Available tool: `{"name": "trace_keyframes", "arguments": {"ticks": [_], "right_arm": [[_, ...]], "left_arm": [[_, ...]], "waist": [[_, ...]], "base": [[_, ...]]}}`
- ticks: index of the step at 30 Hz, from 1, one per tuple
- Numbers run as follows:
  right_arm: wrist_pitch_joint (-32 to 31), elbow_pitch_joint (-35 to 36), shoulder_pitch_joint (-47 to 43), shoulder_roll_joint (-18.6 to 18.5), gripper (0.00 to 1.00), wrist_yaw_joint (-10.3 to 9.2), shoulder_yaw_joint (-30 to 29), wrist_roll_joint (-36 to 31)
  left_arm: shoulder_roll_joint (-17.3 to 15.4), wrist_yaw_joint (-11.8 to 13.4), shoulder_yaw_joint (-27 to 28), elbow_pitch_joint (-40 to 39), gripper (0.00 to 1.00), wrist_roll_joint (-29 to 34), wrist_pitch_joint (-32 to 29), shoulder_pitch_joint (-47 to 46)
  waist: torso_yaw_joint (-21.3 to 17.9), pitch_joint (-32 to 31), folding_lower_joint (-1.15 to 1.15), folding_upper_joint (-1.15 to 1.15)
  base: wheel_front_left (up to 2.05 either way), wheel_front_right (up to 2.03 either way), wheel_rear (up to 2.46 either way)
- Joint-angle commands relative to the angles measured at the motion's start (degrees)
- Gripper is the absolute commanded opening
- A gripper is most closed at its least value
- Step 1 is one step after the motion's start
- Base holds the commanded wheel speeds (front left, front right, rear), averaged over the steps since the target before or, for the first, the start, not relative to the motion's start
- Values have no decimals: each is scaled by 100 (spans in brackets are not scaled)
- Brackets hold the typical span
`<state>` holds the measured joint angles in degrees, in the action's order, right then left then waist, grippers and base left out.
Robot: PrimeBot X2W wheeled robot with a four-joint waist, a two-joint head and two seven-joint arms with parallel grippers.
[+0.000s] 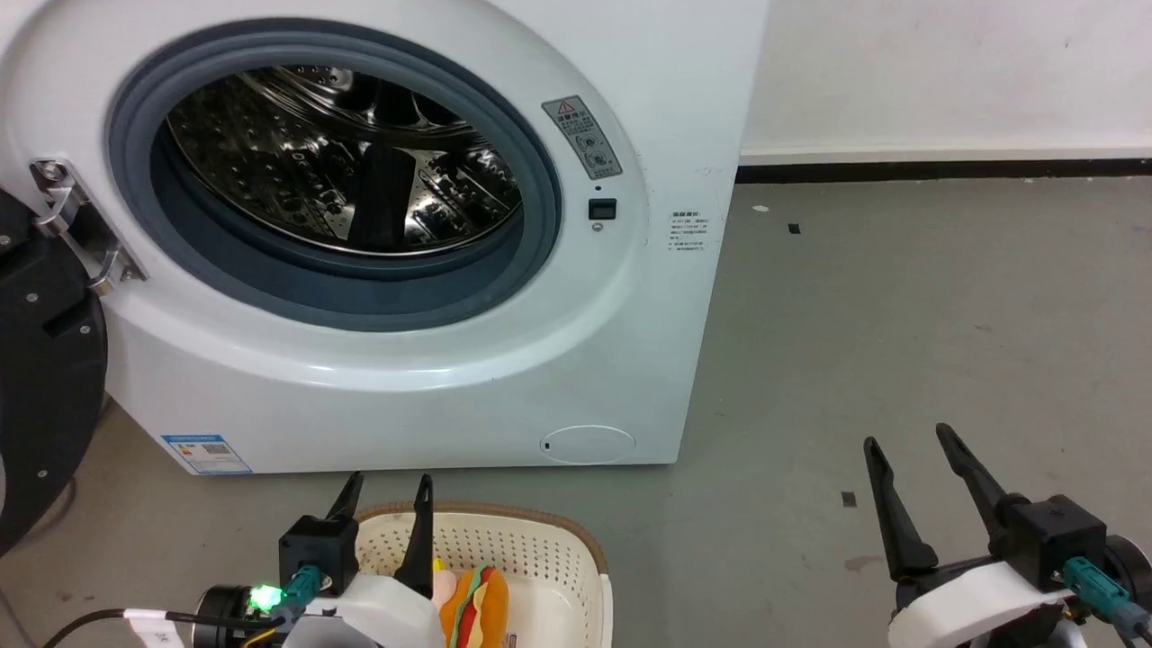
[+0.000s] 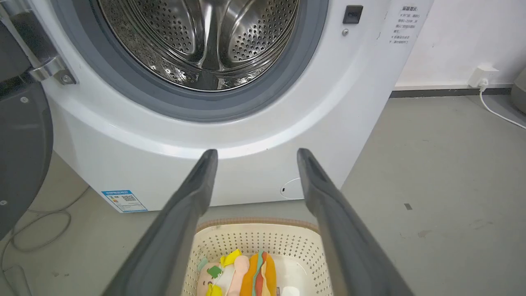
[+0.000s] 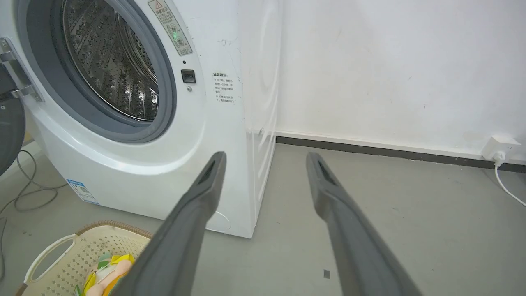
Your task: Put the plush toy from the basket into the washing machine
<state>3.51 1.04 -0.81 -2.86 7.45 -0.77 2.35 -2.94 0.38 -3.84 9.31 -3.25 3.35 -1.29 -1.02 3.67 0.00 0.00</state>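
The left gripper [image 1: 389, 483], its long dark tapered fingers [image 1: 419, 531] held apart, is poised over the left side of the basket [image 1: 540, 519]. The basket is cream perforated plastic with a brown rim, and in it the plush toy [image 2: 242, 275] is laid, soft orange burger right of pale pink figure, layers running near to far and the near end cut off at the view's edge. The right gripper [image 1: 907, 438], likewise spread, is held over grey floor [image 1: 900, 315] to the right, and beyond the basket the white washing machine [image 1: 432, 396] is seen open, its shiny perforated steel drum [image 1: 342, 153] exposed.

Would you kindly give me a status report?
Left end effector open over basket. Right end effector open, empty. Plush toy in basket. Washing machine open.
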Motion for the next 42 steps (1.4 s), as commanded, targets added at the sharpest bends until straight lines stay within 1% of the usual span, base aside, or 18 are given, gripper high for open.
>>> {"name": "trace_keyframes", "arguments": {"ticks": [1, 21, 32, 42], "right_arm": [[63, 39, 77, 0, 100, 1, -5, 62], [290, 254, 278, -1, 100, 1, 68, 165], [422, 376, 381, -1, 100, 2, 199, 329], [541, 475, 490, -1, 100, 2, 196, 404]], "left_arm": [[-23, 9, -39, 113, 100, -51, 56, -120], [-170, -39, -299, 1277, 100, -241, 285, -737], [-363, -97, -397, 2085, 100, -412, 374, -1209], [-606, -177, -497, 2968, 100, -584, 397, -1707]], "waist": [[-18, 53, 0, 0], [-231, 696, 0, 0], [-410, 1185, 0, 0], [-572, 1700, 0, 0]], "base": [[0, 0, 0], [0, 0, 0], [0, 0, 0], [0, 0, 0]]}}
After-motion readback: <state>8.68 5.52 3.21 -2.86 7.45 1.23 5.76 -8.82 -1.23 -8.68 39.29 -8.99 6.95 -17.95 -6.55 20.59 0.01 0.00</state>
